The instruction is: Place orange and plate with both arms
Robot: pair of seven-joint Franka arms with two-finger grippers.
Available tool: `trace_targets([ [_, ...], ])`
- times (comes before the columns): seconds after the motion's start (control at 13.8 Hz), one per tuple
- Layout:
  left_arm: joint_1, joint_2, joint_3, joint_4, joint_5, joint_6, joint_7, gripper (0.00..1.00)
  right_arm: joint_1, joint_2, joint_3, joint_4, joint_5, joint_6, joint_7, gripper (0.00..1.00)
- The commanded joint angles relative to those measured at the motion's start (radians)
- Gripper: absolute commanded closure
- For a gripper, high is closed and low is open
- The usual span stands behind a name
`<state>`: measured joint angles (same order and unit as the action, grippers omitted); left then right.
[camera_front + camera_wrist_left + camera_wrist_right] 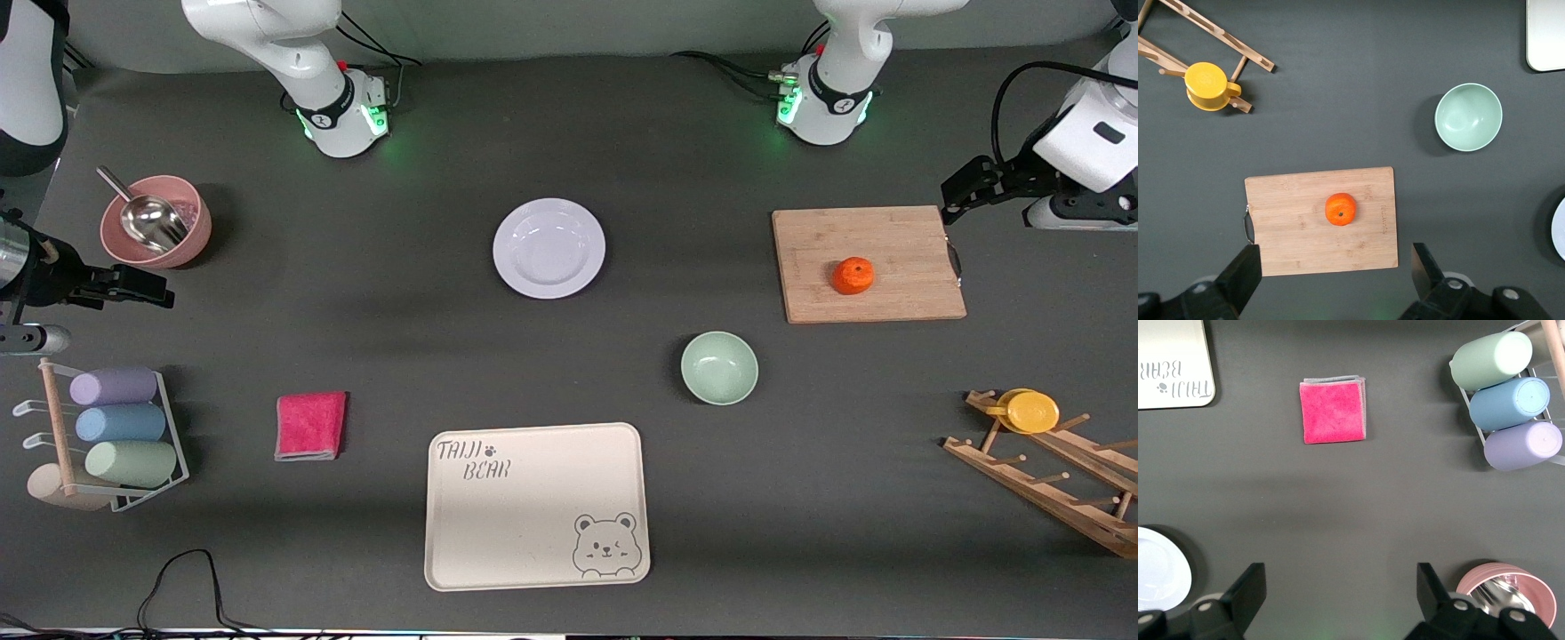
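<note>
Two grippers: you see both spread wide, holding nothing.
Left gripper [1333, 283]: hangs over the board's [898, 240] edge.
Right gripper [1338, 603]: over bare table.
Orange [853, 276]: on the board.
Plate [548, 248]: at the orange's nine o'clock, well apart.

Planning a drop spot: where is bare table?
Free: the cream rectangular bear tray, and the table between the pale lavender plate and the pink folded towel. Crowded: the wooden board bearing the small orange.
</note>
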<state>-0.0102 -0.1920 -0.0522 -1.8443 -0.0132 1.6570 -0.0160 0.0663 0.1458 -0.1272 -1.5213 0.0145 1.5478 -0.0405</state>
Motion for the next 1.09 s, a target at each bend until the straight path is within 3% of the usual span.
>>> trace_targets([
  [0.0, 0.001, 0.016, 0.002, 0.03, -0.01, -0.029, 0.014, 0.0, 0.003, -0.005, -0.002, 0.001, 0.001, -0.011, 0.025, 0.0],
  [0.29, 0.003, 0.032, 0.003, 0.028, -0.005, -0.028, 0.019, 0.0, 0.003, -0.003, -0.002, 0.001, 0.001, -0.011, 0.025, 0.0],
  [0.51, 0.003, 0.097, 0.005, -0.033, 0.005, -0.069, 0.024, 0.0, 0.003, -0.005, -0.002, -0.011, 0.001, -0.009, 0.025, 0.0],
  [0.8, 0.041, 0.095, 0.005, -0.269, 0.021, 0.186, 0.022, 0.0, 0.01, -0.078, 0.0, -0.103, 0.002, 0.005, 0.031, 0.0],
  [1.02, 0.041, 0.085, 0.005, -0.416, 0.021, 0.378, 0.022, 0.0, 0.082, -0.222, 0.001, -0.267, 0.002, 0.059, 0.135, 0.0],
])
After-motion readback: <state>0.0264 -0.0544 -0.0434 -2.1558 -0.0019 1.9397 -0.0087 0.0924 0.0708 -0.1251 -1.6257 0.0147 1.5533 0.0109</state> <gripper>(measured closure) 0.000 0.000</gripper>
